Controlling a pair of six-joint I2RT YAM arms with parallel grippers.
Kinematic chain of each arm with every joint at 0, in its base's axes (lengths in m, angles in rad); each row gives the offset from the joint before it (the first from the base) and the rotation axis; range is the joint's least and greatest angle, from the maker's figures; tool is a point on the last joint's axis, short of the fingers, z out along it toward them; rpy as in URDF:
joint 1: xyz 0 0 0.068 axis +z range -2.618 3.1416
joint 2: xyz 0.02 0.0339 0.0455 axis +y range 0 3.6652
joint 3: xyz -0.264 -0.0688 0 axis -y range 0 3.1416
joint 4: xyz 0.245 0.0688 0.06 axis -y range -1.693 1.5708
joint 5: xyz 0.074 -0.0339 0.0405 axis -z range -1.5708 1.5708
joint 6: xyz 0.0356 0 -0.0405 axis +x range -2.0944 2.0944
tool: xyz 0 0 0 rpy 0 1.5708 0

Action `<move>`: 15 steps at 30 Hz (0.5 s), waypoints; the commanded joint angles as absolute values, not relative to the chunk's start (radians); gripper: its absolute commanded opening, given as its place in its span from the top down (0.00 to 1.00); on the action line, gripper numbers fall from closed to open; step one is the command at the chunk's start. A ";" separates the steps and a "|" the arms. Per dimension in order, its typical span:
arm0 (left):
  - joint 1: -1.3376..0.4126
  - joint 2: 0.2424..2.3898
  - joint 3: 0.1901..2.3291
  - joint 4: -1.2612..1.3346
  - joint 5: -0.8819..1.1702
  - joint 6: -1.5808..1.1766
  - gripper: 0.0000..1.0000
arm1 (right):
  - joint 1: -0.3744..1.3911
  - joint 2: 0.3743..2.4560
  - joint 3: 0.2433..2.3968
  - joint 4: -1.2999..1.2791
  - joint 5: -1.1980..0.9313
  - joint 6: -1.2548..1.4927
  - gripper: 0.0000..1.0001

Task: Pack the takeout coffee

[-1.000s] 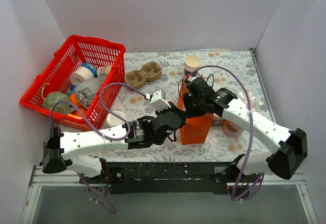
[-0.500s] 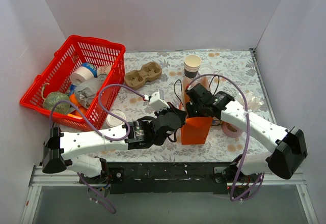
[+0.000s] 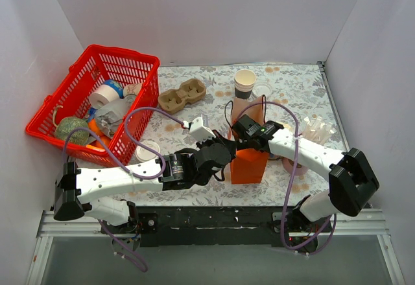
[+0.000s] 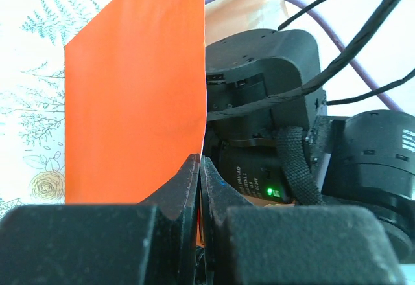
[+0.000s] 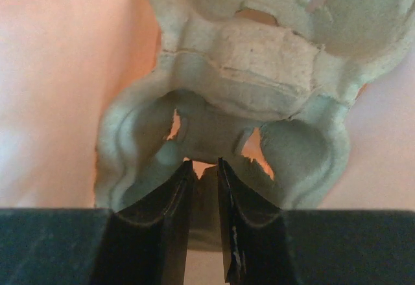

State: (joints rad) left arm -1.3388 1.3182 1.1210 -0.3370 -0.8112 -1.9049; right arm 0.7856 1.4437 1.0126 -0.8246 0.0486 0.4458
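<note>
The takeout coffee [image 3: 148, 149] shows as a paper cup at the back of the table, apart from both grippers. An orange paper bag [image 3: 250, 164] stands open at the table's middle. My left gripper [image 3: 227, 151] is shut on the bag's left rim; in the left wrist view its fingers [image 4: 188, 175] pinch the orange paper [image 4: 130, 103]. My right gripper [image 3: 242, 131] reaches down into the bag. In the right wrist view its fingers are slightly apart over a hollow of a pulp cup carrier [image 5: 246, 58] lying inside the bag.
The lidless paper cup [image 3: 245, 82] and a flat white lid [image 3: 262, 90] stand behind the bag. A second pulp carrier [image 3: 183, 94] lies at the back left. The red basket [image 3: 139, 61] of odds and ends fills the left. A pink tape roll [image 3: 296, 164] lies right of the bag.
My right gripper has sunk lower into the bag and its jaws have narrowed over the carrier. The left gripper has kept its pinch on the bag's rim.
</note>
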 commanded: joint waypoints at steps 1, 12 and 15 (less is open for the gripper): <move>-1.342 1.298 1.149 -0.368 -0.838 -1.881 1.00 | 0.779 1.457 0.982 -0.821 0.095 0.446 0.70; -1.344 1.285 1.131 -0.321 -0.805 -1.769 1.00 | 0.778 1.358 1.150 -0.818 0.090 0.425 0.63; -1.344 1.275 1.112 -0.252 -0.761 -1.680 1.00 | 0.778 1.287 1.219 -0.773 0.113 0.396 0.60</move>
State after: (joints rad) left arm -1.3392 1.3182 1.1213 -0.3122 -0.7910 -1.8153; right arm 0.7845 1.4124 1.0935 -0.8219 0.0811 0.4351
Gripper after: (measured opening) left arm 0.009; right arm 0.363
